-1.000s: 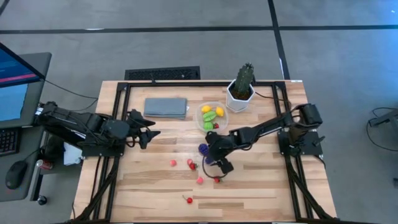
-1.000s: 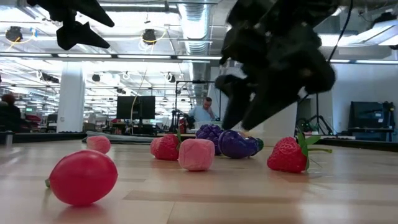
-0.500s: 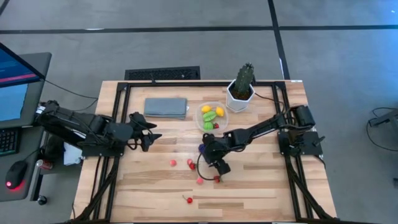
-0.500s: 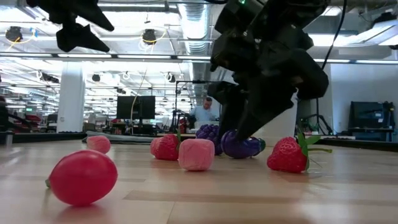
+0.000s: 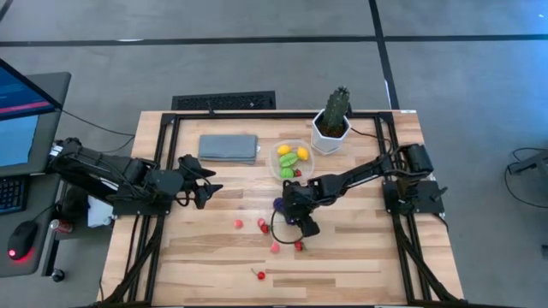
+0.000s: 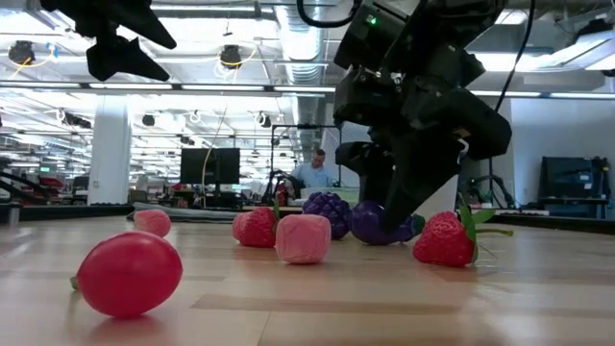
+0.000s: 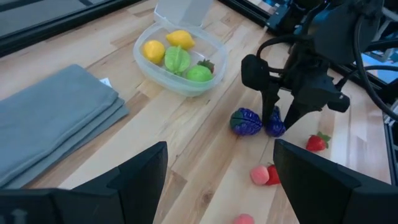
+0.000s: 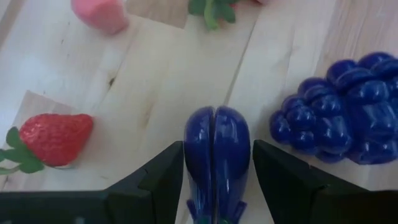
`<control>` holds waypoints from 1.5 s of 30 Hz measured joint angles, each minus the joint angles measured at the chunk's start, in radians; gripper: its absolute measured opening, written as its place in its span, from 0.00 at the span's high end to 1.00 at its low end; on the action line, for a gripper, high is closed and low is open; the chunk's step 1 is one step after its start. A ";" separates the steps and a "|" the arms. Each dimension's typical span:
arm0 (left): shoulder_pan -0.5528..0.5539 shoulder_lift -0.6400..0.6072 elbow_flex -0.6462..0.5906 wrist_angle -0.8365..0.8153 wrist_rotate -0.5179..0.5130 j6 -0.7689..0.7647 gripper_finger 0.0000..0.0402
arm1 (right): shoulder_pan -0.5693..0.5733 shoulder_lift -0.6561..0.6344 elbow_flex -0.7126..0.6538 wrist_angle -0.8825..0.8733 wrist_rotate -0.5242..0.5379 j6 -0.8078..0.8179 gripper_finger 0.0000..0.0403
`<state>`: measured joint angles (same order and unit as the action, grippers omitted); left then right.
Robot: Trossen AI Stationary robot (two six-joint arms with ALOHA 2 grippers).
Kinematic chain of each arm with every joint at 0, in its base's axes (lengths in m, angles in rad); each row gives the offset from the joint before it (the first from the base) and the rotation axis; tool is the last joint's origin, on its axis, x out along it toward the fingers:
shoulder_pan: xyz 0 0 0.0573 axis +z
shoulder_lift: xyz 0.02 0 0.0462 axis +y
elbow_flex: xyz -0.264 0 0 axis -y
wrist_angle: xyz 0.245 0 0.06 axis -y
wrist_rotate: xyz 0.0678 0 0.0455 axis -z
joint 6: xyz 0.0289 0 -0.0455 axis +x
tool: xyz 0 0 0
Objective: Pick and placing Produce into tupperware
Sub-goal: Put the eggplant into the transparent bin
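A wooden desk (image 5: pixel 342 257) in a dark frame stands on a grey floor, with an open office hall showing beyond it in the low view. The right end effector (image 8: pixel 214 163) is down at the desk's middle, its two fingers standing on either side of a purple toy eggplant (image 8: pixel 216 155); small gaps show between the pads and the eggplant, so it is straddled, not clamped. A purple grape bunch (image 8: pixel 339 124) lies just beside the eggplant. A strawberry (image 8: pixel 53 138) and a pink fruit (image 8: pixel 99 14) lie near on the wood. The round clear tupperware (image 7: pixel 157 71) sits between the folded grey cloth (image 5: pixel 229 147) and the potted cactus (image 5: pixel 332 120), holding yellow and green pieces. The left end effector (image 5: pixel 208 180) hangs released, fingers apart, over the desk's left side.
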<state>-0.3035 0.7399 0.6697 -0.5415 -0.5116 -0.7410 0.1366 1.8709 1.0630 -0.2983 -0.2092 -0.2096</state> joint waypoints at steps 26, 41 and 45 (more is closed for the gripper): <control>0.000 0.000 0.000 0.000 -0.029 0.002 0.30 | -0.009 0.000 0.000 -0.008 0.009 0.061 0.47; 0.000 0.000 0.000 0.024 -0.025 0.020 0.30 | -0.010 0.000 0.000 -0.008 0.009 0.080 0.45; 0.000 0.000 0.000 0.024 -0.025 0.029 0.30 | -0.010 0.002 0.000 -0.007 0.009 0.096 0.44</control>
<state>-0.3031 0.7399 0.6697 -0.5175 -0.5362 -0.7124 0.1268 1.8734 1.0626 -0.3054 -0.2003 -0.1138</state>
